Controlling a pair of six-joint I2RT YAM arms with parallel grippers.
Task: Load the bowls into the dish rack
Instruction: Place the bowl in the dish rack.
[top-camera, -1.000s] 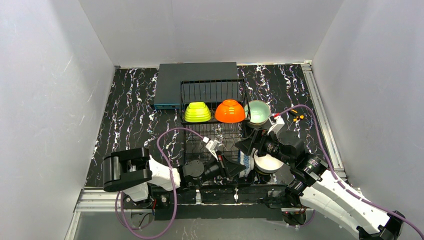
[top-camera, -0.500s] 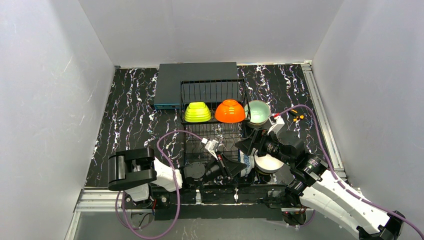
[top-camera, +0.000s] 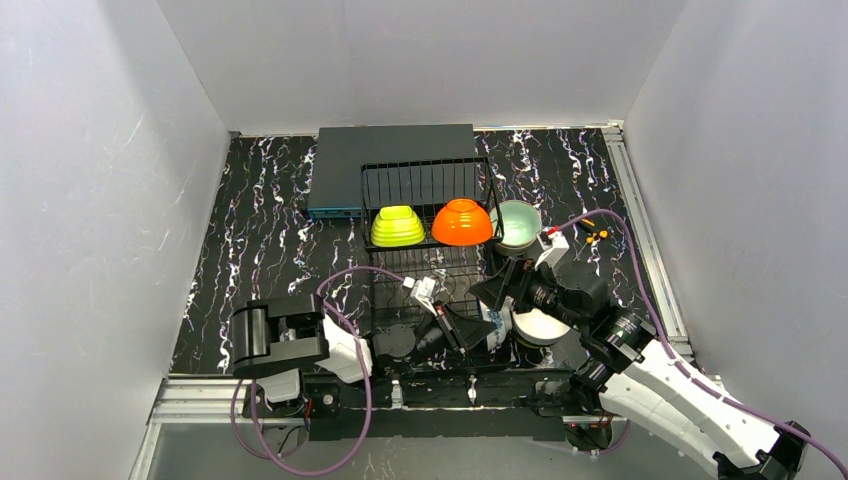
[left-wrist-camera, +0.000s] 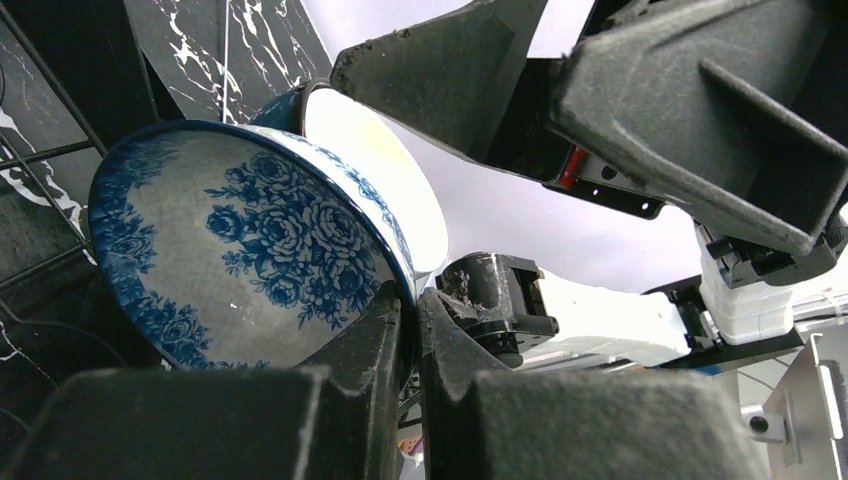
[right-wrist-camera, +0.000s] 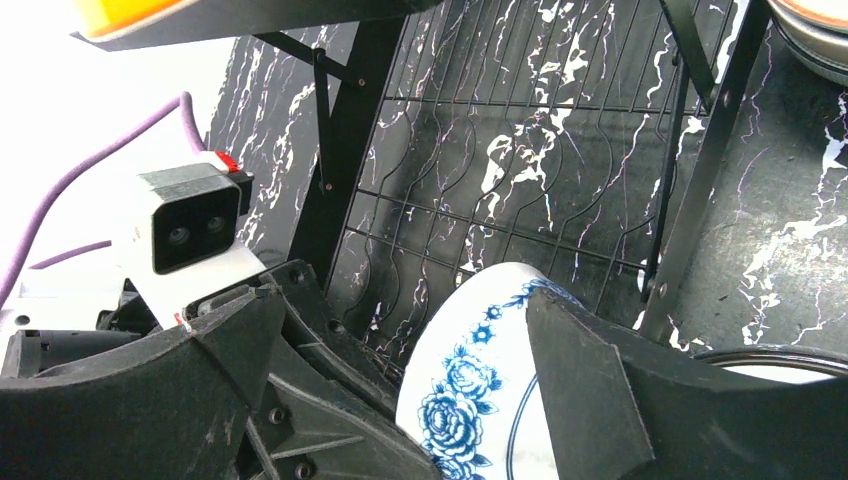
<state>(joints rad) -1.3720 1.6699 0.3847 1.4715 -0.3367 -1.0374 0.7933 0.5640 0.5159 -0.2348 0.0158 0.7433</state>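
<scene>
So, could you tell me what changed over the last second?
The left arm's black elbow block swung rightward; the left hand, shut on the blue-and-white floral bowl, edged right. The open right hand, lime green bowl and orange bowl stayed put.

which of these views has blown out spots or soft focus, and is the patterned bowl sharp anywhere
Top external: even light, sharp, little glare; the black dish rack reads poorly against the dark table. Left wrist: the blue-white patterned bowl is crisp; the bright wall behind is washed out. Right wrist: top left corner blown out white; the near fingers dark, slightly soft.
</scene>
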